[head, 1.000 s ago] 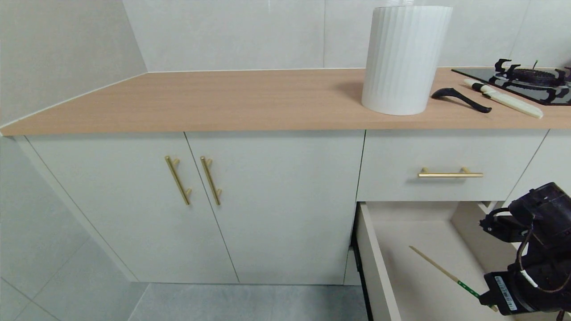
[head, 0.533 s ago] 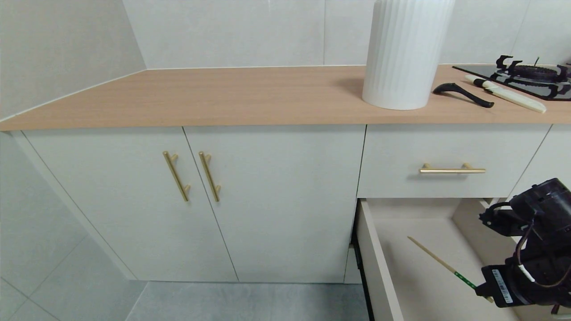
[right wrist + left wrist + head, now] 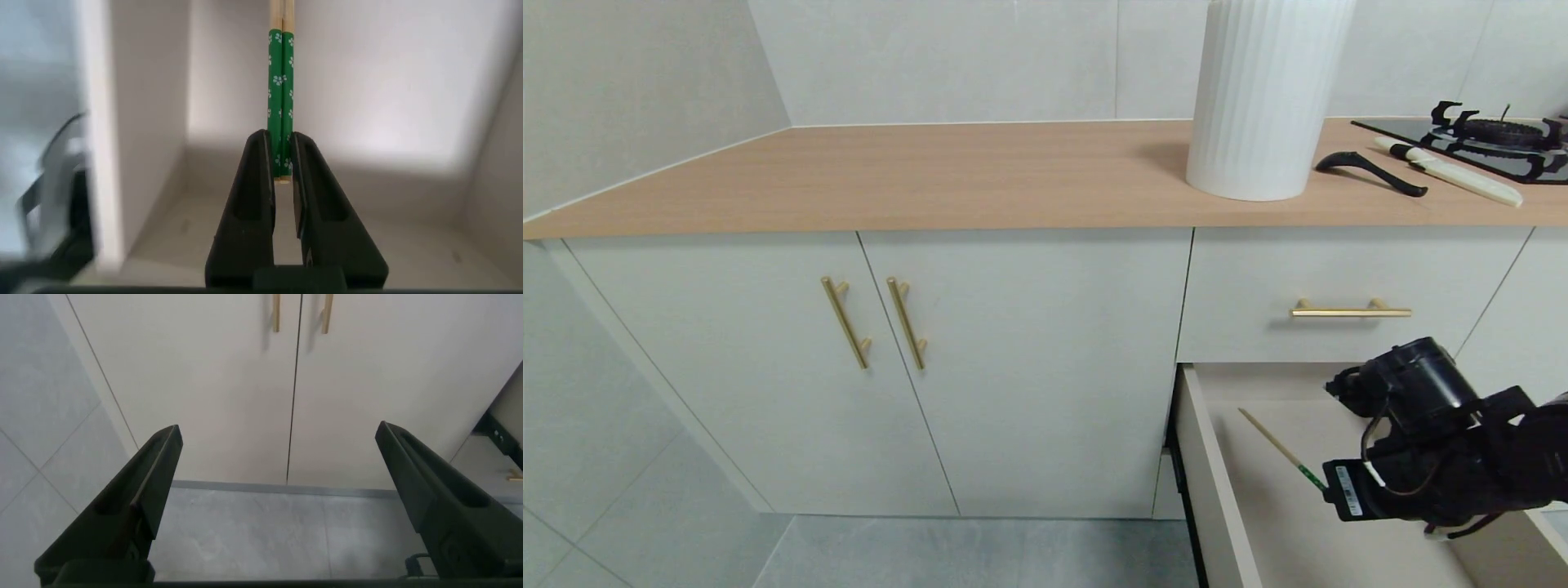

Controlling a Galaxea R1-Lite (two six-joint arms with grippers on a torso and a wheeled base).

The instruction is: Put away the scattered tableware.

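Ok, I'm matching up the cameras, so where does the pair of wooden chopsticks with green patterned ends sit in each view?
Head view: the wooden chopsticks with green ends are at lower right, slanting over the open pale drawer, held by the right gripper.
Right wrist view: centre, clamped in the right gripper, pointing into the drawer.
Left wrist view: faces the closed cabinet doors' gold handles.
Shared landmark: the drawer; the gold handles link the left wrist view.

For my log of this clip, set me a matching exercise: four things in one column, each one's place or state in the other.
1. chopsticks
2. left gripper
3. knife
4. lower drawer

A. pulled open
B. lying on the counter by the stove
C. clamped in the right gripper
D. open, facing the cabinet doors

Pairs: 1-C, 2-D, 3-B, 4-A
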